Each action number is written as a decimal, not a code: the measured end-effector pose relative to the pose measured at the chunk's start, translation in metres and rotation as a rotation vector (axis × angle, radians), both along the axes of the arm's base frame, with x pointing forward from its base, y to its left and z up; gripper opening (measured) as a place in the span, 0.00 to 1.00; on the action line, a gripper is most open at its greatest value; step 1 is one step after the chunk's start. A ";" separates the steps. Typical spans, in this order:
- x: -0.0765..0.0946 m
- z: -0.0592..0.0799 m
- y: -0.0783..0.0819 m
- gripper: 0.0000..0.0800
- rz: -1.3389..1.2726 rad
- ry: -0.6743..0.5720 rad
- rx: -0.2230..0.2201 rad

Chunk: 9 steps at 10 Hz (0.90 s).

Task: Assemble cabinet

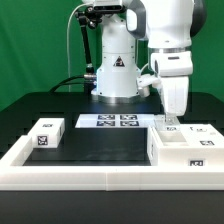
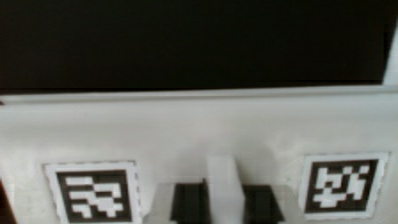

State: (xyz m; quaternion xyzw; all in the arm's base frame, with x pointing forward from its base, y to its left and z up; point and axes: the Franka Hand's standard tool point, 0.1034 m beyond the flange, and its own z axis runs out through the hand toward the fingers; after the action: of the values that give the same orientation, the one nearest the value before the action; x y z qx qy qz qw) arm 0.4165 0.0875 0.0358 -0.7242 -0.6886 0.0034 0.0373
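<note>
Looks like the grab step to me: the gripper (image 1: 170, 122) is down on a smaller white piece at the far end of the big cabinet piece (image 1: 182, 150) at the exterior view's right, just inside the rail (image 1: 100, 178). In the wrist view its fingers (image 2: 185, 200) sit either side of a thin white ridge (image 2: 222, 175), narrow gap, but I can't tell if they're actually pinching it. Next it'll want a firm squeeze before any lift. The small block (image 1: 45, 134) sits well apart at the left. Nothing's open enough to show contents.

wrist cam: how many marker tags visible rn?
2, both on the white cabinet piece: first tag and second tag, flanking the gripper. Others may sit outside the frame.
</note>
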 end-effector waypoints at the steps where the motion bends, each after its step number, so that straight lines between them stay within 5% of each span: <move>1: 0.002 0.007 -0.002 0.09 0.001 0.000 -0.010; 9: 0.036 0.023 -0.026 0.09 -0.027 -0.006 -0.022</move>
State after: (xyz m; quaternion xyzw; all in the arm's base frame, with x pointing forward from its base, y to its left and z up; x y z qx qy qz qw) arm 0.4521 0.0613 0.0588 -0.7339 -0.6786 0.0084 0.0272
